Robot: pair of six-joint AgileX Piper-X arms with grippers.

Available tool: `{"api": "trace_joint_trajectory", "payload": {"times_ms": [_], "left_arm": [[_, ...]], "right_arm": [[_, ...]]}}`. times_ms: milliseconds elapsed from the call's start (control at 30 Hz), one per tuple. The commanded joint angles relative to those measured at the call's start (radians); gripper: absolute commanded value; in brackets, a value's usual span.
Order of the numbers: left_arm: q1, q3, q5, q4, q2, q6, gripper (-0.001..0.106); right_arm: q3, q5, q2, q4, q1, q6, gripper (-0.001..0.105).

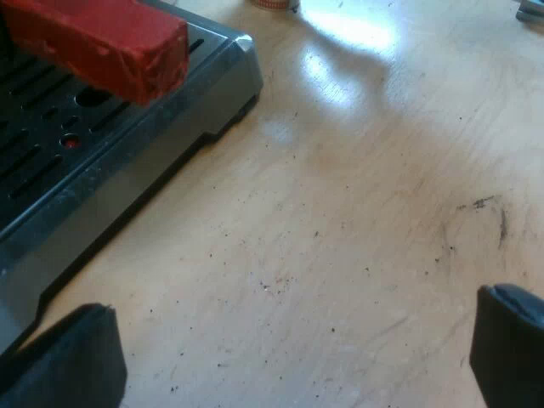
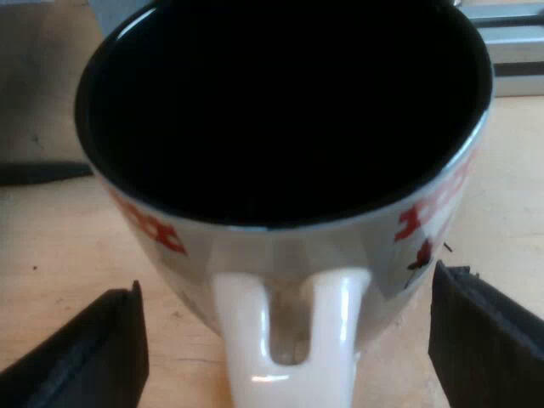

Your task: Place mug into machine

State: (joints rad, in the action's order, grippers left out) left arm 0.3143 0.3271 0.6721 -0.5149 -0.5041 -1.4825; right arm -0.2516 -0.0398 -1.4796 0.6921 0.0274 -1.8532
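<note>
Your right gripper (image 2: pixel 293 340) is wide open and holds nothing; its fingers stand on either side of the handle of the mug (image 2: pixel 289 242), without touching it. The mug, white with red figures and dark inside, stands upright on the wooden table (image 2: pixel 51 246). Your left gripper (image 1: pixel 293 348) is wide open too and empty, over the table just beside the machine's drip tray (image 1: pixel 127 161), with the red handle end (image 1: pixel 102 42) above the tray.

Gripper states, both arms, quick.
Left gripper: open, empty, over the table beside the machine.
Right gripper: open, a finger each side of the mug, not clamped on it.
</note>
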Motion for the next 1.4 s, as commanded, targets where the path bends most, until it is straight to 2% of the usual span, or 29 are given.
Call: {"api": "trace_joint_trajectory", "payload": {"times_ms": [33, 167, 200, 233, 300, 333, 367, 633, 733, 833, 1033, 1233, 1400], "left_arm": [[0.005, 0.001, -0.003, 0.012, 0.001, -0.012, 0.083], [0.005, 0.001, -0.003, 0.012, 0.001, -0.009, 0.083], [0.005, 0.001, -0.003, 0.012, 0.001, -0.010, 0.083], [0.005, 0.001, -0.003, 0.012, 0.001, -0.010, 0.083], [0.005, 0.001, -0.003, 0.012, 0.001, -0.010, 0.083], [0.005, 0.001, -0.003, 0.012, 0.001, -0.010, 0.083], [0.005, 0.001, -0.003, 0.012, 0.001, -0.010, 0.083], [0.005, 0.001, -0.003, 0.012, 0.001, -0.010, 0.083], [0.005, 0.001, -0.003, 0.012, 0.001, -0.007, 0.083], [0.005, 0.001, -0.003, 0.012, 0.001, 0.026, 0.083], [0.005, 0.001, -0.003, 0.012, 0.001, 0.052, 0.083], [0.005, 0.001, -0.003, 0.021, 0.001, 0.052, 0.083], [0.005, 0.001, -0.003, 0.047, 0.001, 0.052, 0.083]], "right_arm": [[-0.008, -0.002, 0.003, 0.005, -0.004, -0.012, 0.067], [-0.008, 0.010, 0.003, 0.005, -0.004, -0.016, 0.042], [-0.008, 0.013, 0.003, 0.005, -0.004, -0.033, 0.033], [-0.008, 0.013, 0.003, 0.005, -0.004, -0.040, 0.030], [-0.008, 0.013, 0.003, 0.005, -0.004, -0.070, 0.010], [-0.008, 0.013, 0.003, 0.007, -0.004, -0.074, 0.007], [-0.008, 0.013, 0.003, 0.007, -0.004, -0.084, 0.000], [-0.002, 0.016, 0.037, 0.002, -0.001, -0.119, 0.000], [-0.002, 0.020, 0.102, -0.025, -0.001, -0.119, 0.000], [-0.002, 0.029, 0.185, -0.076, -0.001, -0.127, 0.000], [-0.002, 0.029, 0.387, -0.284, -0.001, -0.144, 0.000], [-0.002, -0.083, 0.625, -0.502, -0.001, -0.143, 0.000], [-0.002, -0.134, 0.804, -0.692, -0.001, -0.143, 0.000]]}}
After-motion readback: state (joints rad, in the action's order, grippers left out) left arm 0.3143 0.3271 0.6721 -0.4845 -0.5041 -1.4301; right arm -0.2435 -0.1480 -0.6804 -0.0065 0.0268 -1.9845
